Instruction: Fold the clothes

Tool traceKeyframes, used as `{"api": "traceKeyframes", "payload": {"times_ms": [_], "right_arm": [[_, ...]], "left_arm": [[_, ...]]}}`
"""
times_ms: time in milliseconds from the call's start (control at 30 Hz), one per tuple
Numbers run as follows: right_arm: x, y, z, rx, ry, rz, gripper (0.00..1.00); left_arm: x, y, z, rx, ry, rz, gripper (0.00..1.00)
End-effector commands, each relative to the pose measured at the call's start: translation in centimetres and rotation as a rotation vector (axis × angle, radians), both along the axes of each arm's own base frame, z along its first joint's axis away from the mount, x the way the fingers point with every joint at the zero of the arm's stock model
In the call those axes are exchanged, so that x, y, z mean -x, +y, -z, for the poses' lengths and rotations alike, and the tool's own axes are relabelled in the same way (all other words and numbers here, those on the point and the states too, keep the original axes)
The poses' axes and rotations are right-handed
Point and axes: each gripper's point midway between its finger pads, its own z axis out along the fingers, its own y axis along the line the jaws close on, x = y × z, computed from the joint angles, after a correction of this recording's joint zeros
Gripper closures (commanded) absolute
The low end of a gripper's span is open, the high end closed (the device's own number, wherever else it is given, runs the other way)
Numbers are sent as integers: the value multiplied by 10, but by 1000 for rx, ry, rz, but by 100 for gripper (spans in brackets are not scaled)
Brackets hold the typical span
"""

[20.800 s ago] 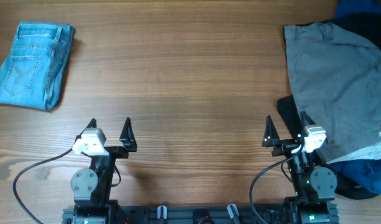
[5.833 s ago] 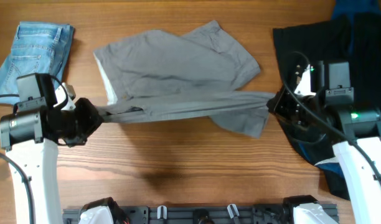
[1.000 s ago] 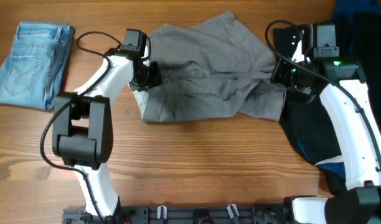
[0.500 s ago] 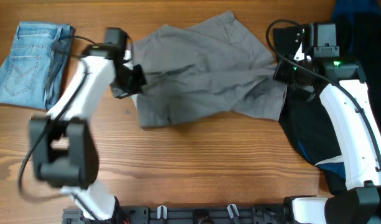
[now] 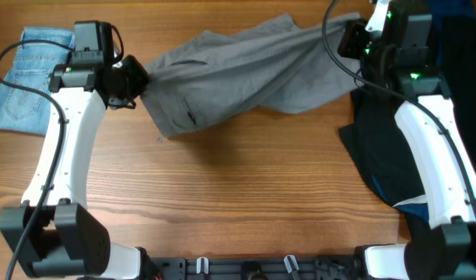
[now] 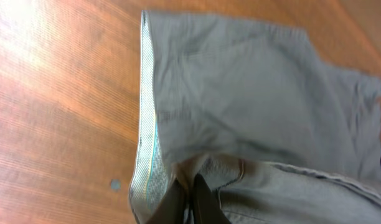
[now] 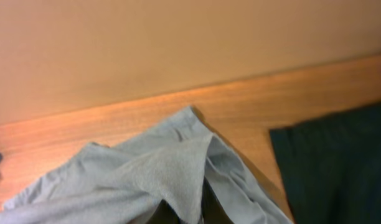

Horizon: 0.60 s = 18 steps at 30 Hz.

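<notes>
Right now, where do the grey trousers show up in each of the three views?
Overhead: grey trousers stretch across the top centre, left to right.
Left wrist: grey trousers fill most of the frame, with the hem edge left of centre.
Right wrist: grey trousers lie bunched in the lower left.
Shared landmark: the wooden table shows in all three.

No readable text, labels or numbers anywhere.

Left tool (image 5: 137,78) and right tool (image 5: 348,37) clamped on grey trousers (image 5: 246,62), arms outstretched
</notes>
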Motion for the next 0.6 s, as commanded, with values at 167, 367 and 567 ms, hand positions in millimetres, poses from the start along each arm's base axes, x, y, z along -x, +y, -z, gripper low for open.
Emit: {"api": "traceKeyframes", "payload": {"times_ms": [167, 367, 567], "right_arm": [[-50, 11, 45, -14, -19, -63, 92], [-81, 22, 73, -22, -70, -89, 91], [-99, 54, 104, -59, -106, -185, 45]], "left_arm": [[-42, 30, 23, -83, -64, -127, 96], [-72, 35, 56, -99, -89, -138, 96], [-86, 42, 76, -127, -97, -158, 77]]}}
